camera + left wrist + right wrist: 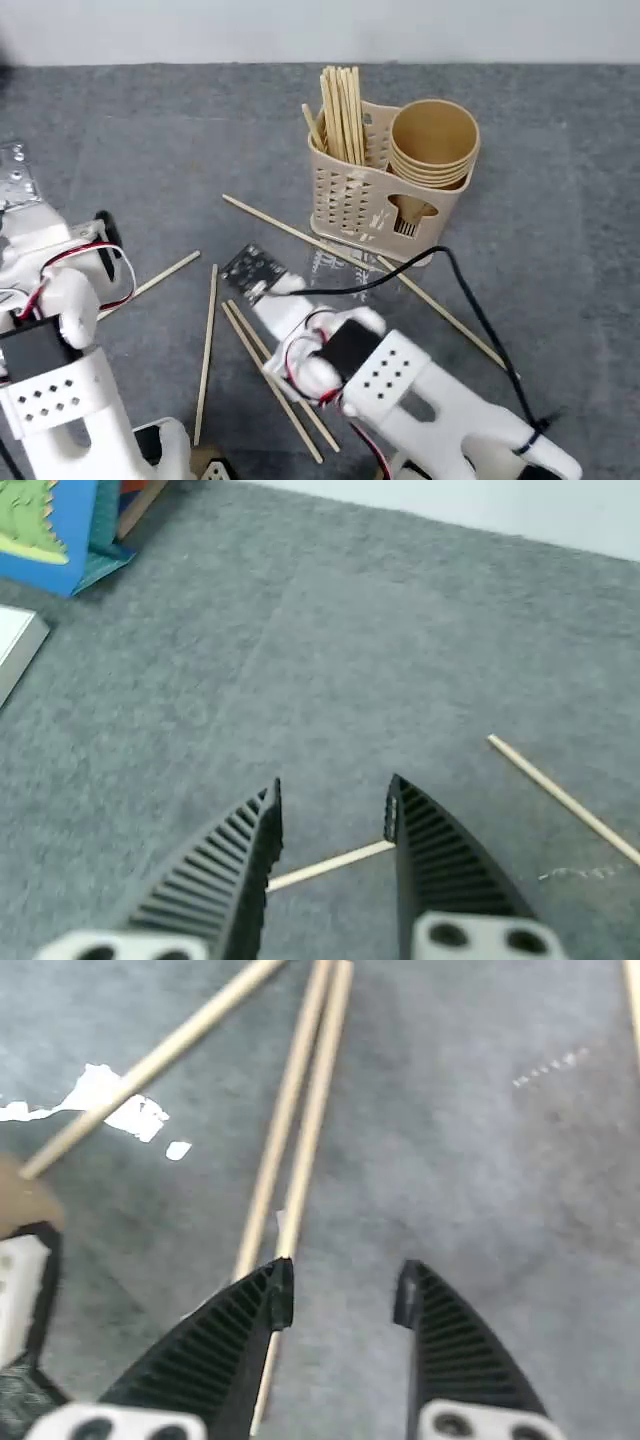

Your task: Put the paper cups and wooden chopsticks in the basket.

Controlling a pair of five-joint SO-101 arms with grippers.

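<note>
While both grippers stand open, the next grasp seems to hinge on the right gripper [343,1295]. A pair of pale wooden chopsticks [300,1130] passes beneath one finger instead of between them. In the high view, its long axis runs from 11 to 5 o'clock. The beige slotted plastic basket [385,205], holding stacked tan paper cups [433,140], stands at the pair's 1 o'clock. A single wooden chopstick [330,863] lies crosswise between the left gripper [333,805] fingers.

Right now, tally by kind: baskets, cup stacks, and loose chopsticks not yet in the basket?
Beige slotted plastic basket: 1
Stack of tan paper cups inside it: 1
Loose wooden chopsticks lying outside it: 6
Total: 8
</note>
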